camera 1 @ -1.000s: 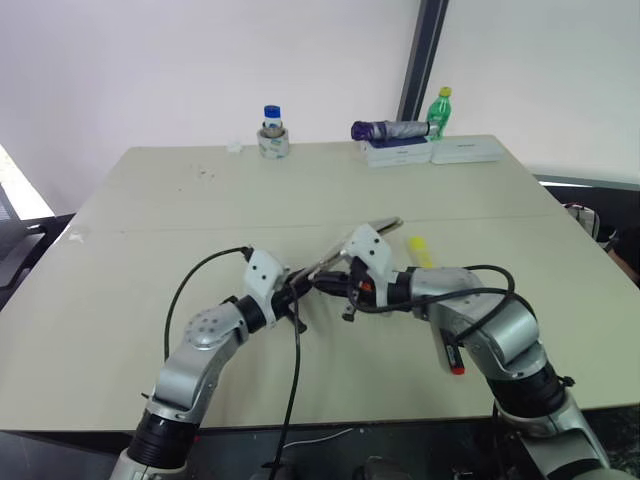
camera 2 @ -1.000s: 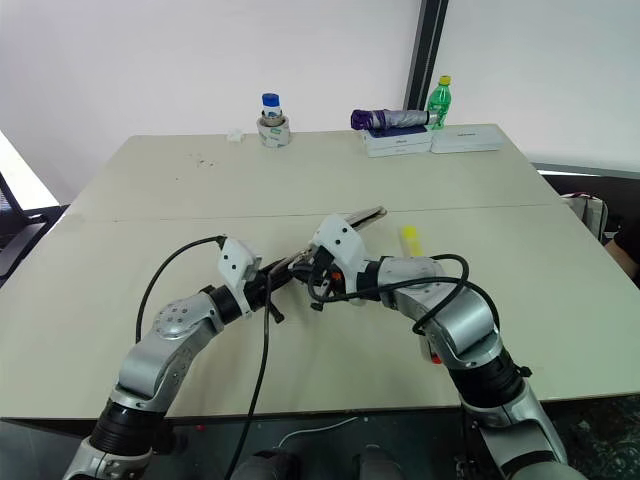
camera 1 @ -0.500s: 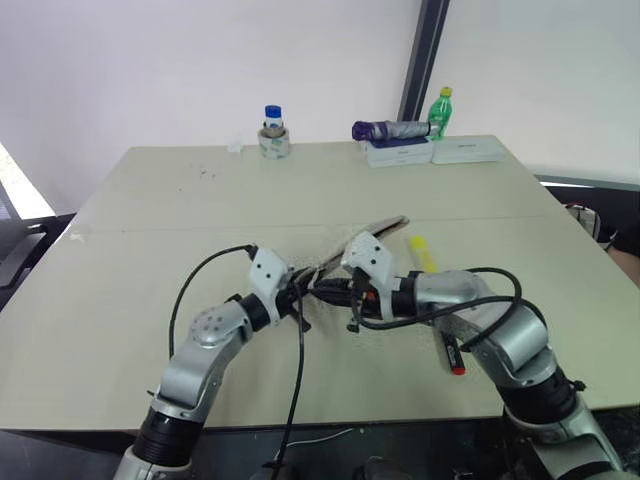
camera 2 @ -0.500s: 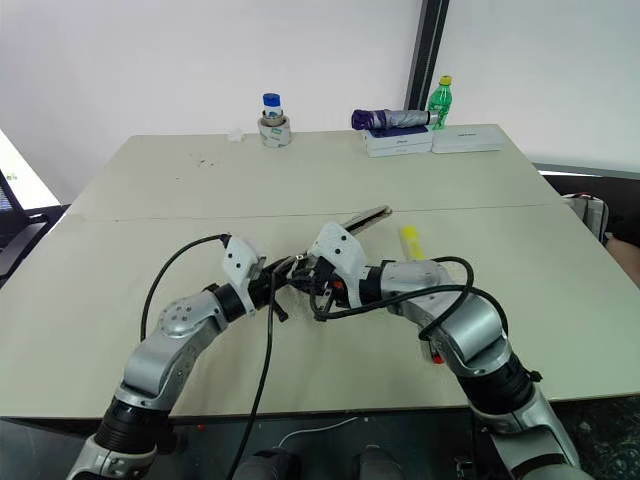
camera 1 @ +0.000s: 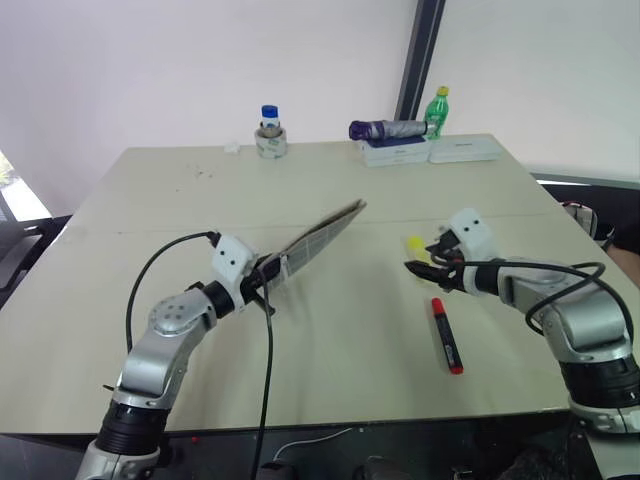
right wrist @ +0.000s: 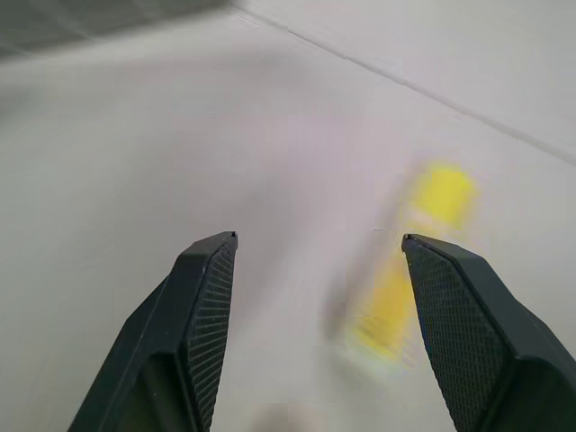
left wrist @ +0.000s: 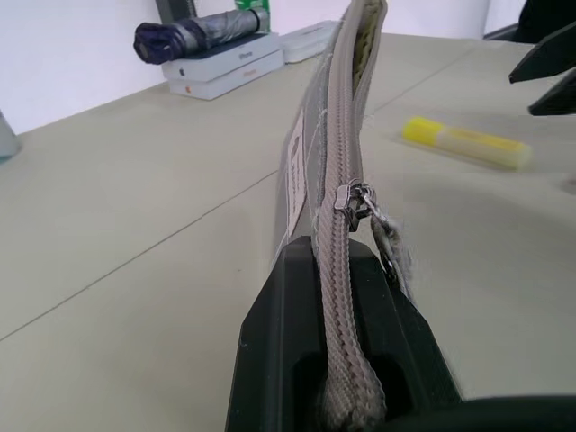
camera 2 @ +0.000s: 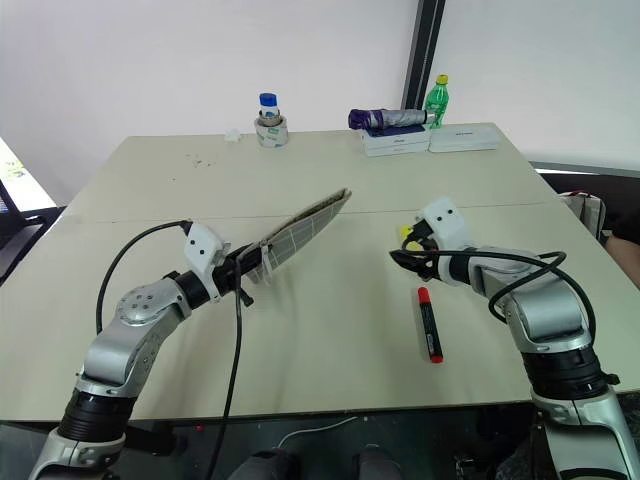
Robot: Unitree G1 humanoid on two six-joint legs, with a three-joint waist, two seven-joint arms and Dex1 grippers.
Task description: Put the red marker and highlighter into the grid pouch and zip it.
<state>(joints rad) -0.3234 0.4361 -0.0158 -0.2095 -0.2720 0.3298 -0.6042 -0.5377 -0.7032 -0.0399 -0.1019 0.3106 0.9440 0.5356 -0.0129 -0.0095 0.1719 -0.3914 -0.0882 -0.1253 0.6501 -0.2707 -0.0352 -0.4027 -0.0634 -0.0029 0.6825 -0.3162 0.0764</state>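
A: So, where's the grid pouch (camera 1: 318,238) rn?
B: Left gripper (camera 1: 262,283) is clamped on its near end, holding it off the table (camera 1: 330,330), edge-on, slanting up toward the far right. Left wrist view shows the zipper (left wrist: 345,162) running along the top edge, pull tab (left wrist: 353,200) just past the fingers (left wrist: 279,315).
A: And the right gripper (camera 1: 428,272)?
B: Jaws spread apart, nothing between them. It's over the table on the right, right at the highlighter (camera 1: 419,251). Wrist cam has the yellow pen lying on the table between the fingertips (right wrist: 205,297), blurry tho.
A: Red marker (camera 1: 446,336)?
B: Flat on the table, nearer than the right gripper, pointing roughly near-far. Untouched.
A: Other stuff?
B: Far edge: small bottle w/ blue cap (camera 1: 270,131), folded purple umbrella (camera 1: 386,129) on white boxes (camera 1: 430,152), green bottle (camera 1: 439,110).
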